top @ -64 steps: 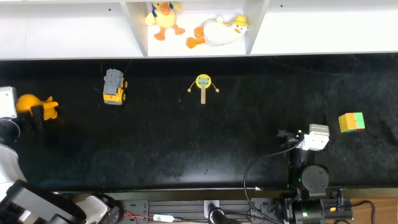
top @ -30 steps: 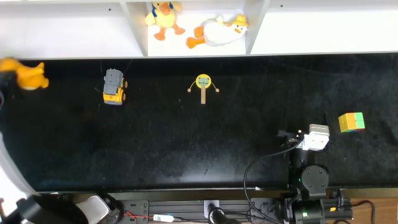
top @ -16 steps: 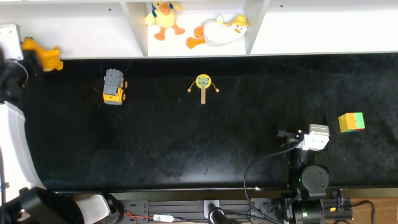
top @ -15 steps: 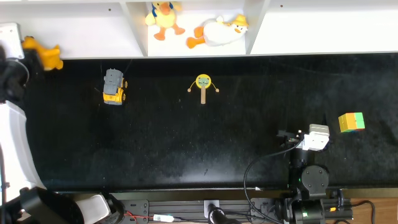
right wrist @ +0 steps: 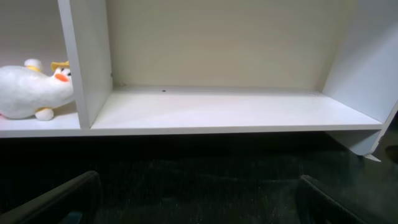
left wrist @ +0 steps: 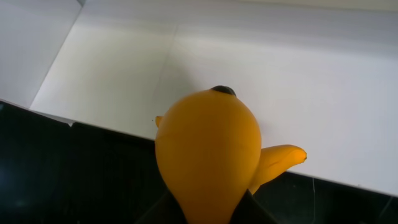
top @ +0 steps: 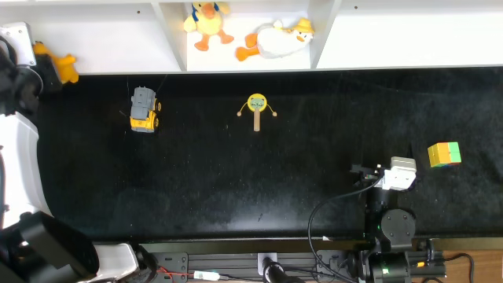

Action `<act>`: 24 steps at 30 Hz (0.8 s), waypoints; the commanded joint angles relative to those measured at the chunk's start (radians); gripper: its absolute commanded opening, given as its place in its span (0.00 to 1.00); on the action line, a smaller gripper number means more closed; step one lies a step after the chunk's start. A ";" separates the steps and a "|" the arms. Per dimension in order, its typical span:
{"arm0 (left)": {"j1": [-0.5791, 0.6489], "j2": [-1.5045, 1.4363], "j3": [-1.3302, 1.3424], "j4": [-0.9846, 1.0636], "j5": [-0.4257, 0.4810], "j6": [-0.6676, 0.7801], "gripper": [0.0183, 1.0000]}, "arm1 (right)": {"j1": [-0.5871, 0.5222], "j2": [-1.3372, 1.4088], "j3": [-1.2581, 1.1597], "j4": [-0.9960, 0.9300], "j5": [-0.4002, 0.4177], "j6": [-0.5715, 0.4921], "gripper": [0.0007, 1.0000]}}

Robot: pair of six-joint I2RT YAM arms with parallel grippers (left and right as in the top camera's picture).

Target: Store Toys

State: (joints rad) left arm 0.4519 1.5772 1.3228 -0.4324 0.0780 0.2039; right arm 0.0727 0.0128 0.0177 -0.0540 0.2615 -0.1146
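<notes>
Six toys in all.
Two plush ducks: yellow duck (top: 207, 22) and white duck (top: 275, 39), both in middle compartment.
One orange toy (left wrist: 208, 149), possibly a third duck; shape is hard to read up close.
One toy truck (top: 144, 108).
One stick rattle (top: 257, 108).
One colour cube (top: 444, 154).
Three toys lie on black mat (top: 236, 181): truck, rattle, cube.
One shelf (top: 173, 35), three compartments in view.
Two robot arms: left arm (top: 20, 157), right arm (top: 393, 224).
</notes>
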 commanded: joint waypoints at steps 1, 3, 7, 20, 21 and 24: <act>0.000 0.015 0.044 0.032 -0.012 -0.024 0.02 | -0.003 -0.009 -0.013 0.002 -0.006 0.006 1.00; 0.000 0.020 0.049 0.036 -0.012 -0.023 0.02 | -0.003 -0.009 -0.013 0.002 -0.006 0.006 1.00; 0.000 0.037 0.060 0.050 -0.012 -0.023 0.02 | -0.003 -0.009 -0.013 0.002 -0.006 0.006 1.00; -0.005 0.100 0.080 0.088 -0.001 -0.033 0.02 | -0.003 -0.009 -0.013 0.002 -0.006 0.006 1.00; -0.005 0.103 0.080 0.088 -0.001 -0.036 0.02 | -0.003 -0.009 -0.013 0.002 -0.006 0.006 1.00; -0.005 0.120 0.080 0.092 -0.001 -0.047 0.02 | -0.003 -0.009 -0.013 0.002 -0.006 0.006 0.99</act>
State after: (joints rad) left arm 0.4511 1.6760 1.3693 -0.3496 0.0742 0.1818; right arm 0.0727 0.0128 0.0177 -0.0544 0.2615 -0.1154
